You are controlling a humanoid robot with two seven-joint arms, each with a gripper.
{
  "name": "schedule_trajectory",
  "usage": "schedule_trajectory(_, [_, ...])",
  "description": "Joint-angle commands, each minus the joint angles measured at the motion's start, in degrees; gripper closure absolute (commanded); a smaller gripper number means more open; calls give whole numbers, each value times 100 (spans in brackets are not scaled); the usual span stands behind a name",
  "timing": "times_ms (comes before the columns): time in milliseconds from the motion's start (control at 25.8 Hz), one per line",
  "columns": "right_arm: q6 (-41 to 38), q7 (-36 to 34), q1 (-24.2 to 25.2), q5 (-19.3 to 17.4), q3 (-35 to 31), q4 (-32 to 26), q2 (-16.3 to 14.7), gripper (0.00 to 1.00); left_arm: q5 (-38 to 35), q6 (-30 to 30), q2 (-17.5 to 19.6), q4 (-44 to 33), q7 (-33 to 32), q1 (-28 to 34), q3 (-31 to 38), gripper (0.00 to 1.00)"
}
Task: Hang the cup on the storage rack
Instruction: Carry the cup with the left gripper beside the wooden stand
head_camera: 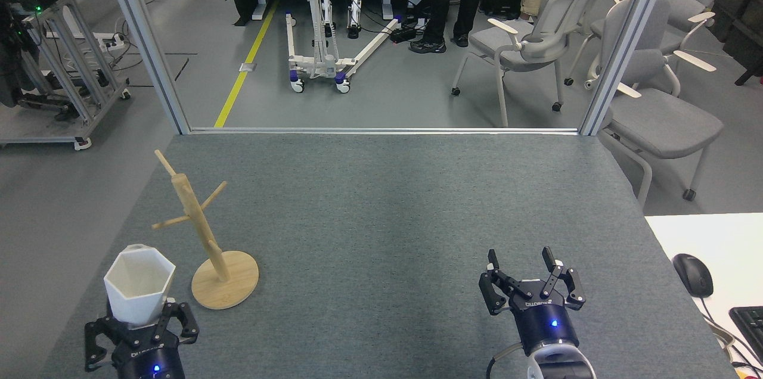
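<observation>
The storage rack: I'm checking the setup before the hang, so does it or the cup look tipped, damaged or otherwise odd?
Nothing stands out. The storage rack stands upright on its disc base on the table, pegs bare and intact. The cup sits mouth-up in the left gripper, beside the rack and apart from it. No chips show.
</observation>
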Motion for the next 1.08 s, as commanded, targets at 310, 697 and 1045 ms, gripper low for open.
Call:
schedule_trajectory(310, [57, -4, -5, 15, 95, 145, -29, 1, 150, -96, 265, 76, 14, -271, 75, 95])
schedule_trajectory(697, [48, -4, -5, -20, 78, 180, -3, 1, 132, -140, 256, -82, -12, -351, 40, 95])
schedule_trajectory(1045, [22, 5, -5, -55, 51, 285, 15, 1, 123, -184, 239, -73, -12, -438, 23, 96])
